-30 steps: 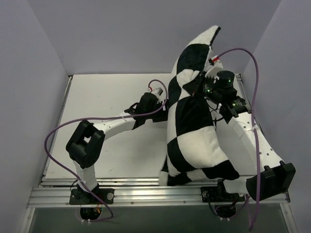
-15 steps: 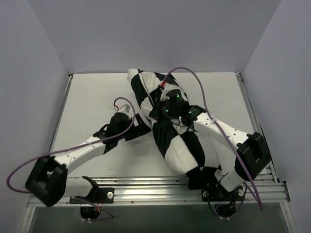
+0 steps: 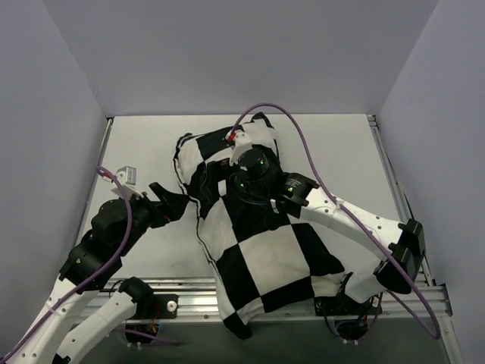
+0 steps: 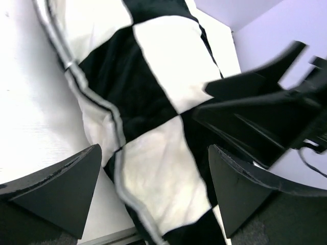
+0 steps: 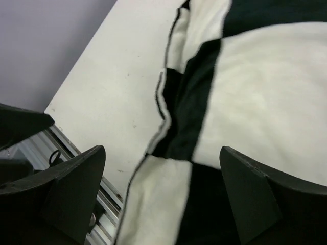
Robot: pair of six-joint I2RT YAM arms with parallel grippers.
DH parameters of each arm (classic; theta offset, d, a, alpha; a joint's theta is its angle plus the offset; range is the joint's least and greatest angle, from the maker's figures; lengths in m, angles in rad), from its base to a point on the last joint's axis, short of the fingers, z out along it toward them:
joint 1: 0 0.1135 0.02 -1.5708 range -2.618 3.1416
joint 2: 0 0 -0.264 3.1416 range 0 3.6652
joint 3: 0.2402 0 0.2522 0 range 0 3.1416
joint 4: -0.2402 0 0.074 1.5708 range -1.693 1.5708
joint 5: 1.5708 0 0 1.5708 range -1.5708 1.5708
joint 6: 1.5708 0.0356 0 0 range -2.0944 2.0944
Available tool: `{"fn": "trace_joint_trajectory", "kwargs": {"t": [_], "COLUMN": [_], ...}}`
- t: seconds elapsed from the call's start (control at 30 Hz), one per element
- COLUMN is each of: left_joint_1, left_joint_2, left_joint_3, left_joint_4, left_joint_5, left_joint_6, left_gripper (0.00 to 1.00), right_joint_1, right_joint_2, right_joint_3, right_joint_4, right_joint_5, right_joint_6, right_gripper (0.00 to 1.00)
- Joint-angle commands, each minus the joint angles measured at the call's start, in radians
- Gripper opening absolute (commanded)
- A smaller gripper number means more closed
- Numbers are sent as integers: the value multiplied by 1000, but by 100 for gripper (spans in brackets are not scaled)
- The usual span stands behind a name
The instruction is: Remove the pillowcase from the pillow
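Now pillowcase (image 3: 261, 250) lengthwise near-to-far.

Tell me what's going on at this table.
Two robot arms are working on a black-and-white checkered fabric pillowcase lying plump on the white table. The right gripper hovers open above its far part; the left gripper sits open beside its left edge. Neither grips it; it looks fully stuffed.

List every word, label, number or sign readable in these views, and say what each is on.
No readable text in any view.
The pillowcase carries only black and white squares, no print.
The red tag and the pale tag on the rig: too small to read.
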Motion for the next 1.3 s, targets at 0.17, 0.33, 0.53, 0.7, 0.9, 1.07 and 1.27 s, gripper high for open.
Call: {"fn": "trace_joint_trajectory", "kwargs": {"t": [0.17, 0.33, 0.53, 0.7, 0.9, 1.07, 1.27], "left_joint_1": [13, 97, 185, 202, 210, 206, 185], "left_joint_2": [304, 636, 1046, 1252, 1112, 798, 399], "left_joint_3": [191, 435, 754, 853, 386, -12, -146], "left_joint_4": [25, 147, 213, 168, 330, 443, 223], "left_joint_5": [-2, 119, 238, 287, 293, 319, 333], "left_joint_6": [217, 351, 388, 379, 216, 86, 98], "left_gripper": [94, 94, 94, 94, 95, 95, 95], "right_joint_1": [4, 20, 26, -40, -268, -468, -520], "right_joint_2": [-198, -338, -386, -364, -281, -135, 19], "right_joint_3": [-81, -213, -357, -481, -554, -435, -210], "right_joint_4": [-261, -353, -451, -347, -215, -137, -146], "right_joint_5": [242, 247, 244, 167, 94, 69, 186], "right_joint_6": [36, 126, 208, 232, 134, 57, -27], "right_gripper": [93, 93, 93, 93, 91, 90, 92]}}
